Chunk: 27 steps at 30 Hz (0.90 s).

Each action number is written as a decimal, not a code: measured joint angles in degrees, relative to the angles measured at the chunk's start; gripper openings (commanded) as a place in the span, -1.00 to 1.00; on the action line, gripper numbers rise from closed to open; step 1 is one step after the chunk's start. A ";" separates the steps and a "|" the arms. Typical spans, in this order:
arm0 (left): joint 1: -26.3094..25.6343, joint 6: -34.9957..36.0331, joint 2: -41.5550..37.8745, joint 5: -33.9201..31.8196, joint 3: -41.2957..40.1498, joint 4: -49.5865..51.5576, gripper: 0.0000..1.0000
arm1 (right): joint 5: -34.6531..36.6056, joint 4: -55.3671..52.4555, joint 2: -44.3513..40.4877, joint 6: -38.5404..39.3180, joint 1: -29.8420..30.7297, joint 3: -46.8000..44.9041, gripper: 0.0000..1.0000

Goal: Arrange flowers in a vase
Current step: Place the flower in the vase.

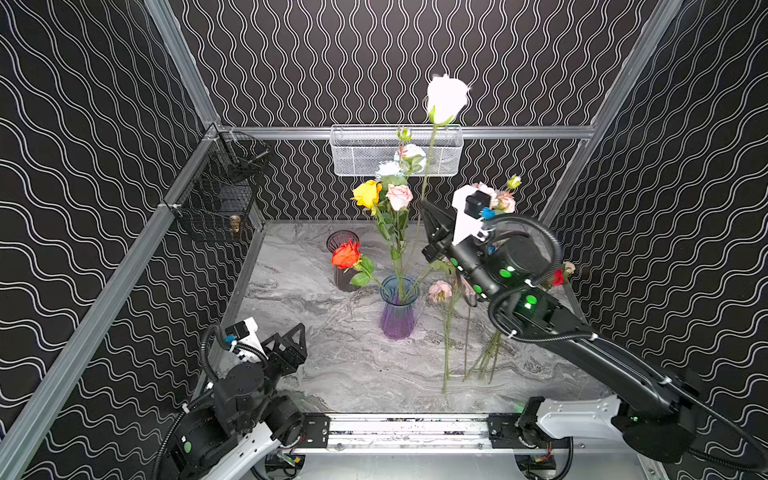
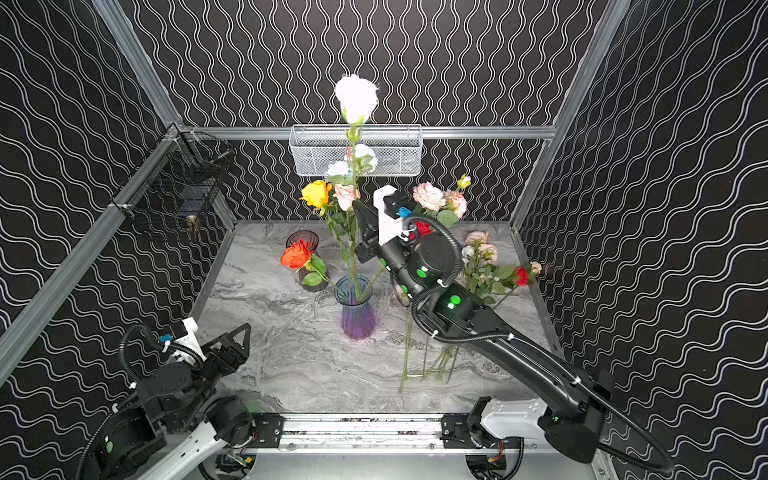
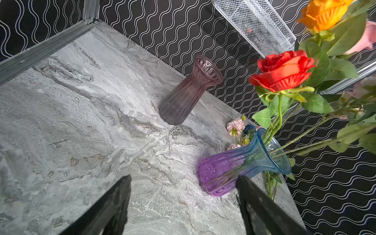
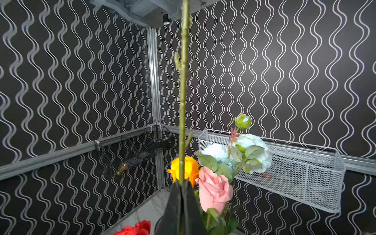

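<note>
White rose (image 1: 446, 99) stem between closed tips of right end effector (image 1: 423, 205)

I count two vases: the blue-and-purple vase (image 1: 397, 309) and, just behind it, a smoky purple vase (image 1: 343, 266). Beyond it hang two baskets, a white mesh basket (image 1: 397, 151) and a black wire basket (image 1: 220, 195). Around it I count four roses: white rose (image 1: 446, 97), yellow rose (image 1: 366, 194), pink rose (image 1: 400, 196), orange-red rose (image 1: 346, 254), plus one pale blue peony spray (image 1: 388, 169). The loose flowers (image 1: 439, 291) right of it overlap too much to count.
</note>
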<state>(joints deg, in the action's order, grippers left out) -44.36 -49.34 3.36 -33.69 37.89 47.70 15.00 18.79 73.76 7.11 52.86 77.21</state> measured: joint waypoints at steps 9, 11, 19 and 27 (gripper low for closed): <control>0.00 -0.15 -0.79 -0.33 -0.04 1.25 0.69 | 2.69 2.14 2.54 -2.49 -0.04 -6.93 -1.00; 0.00 -0.15 -0.79 -0.33 -0.33 1.22 0.69 | 2.69 2.34 2.51 -4.13 -0.04 -9.18 -1.00; 0.00 -0.20 -0.50 -0.22 -2.01 1.18 0.69 | 1.60 2.47 2.60 -11.21 0.24 -15.37 -0.86; 0.00 -0.48 -0.02 -0.15 -2.14 1.11 0.69 | 1.22 -0.96 2.05 -13.05 1.49 -14.21 -0.41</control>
<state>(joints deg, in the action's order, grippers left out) -44.36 -49.82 3.33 -33.85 35.75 48.82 16.23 17.82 75.81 -5.93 54.35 63.00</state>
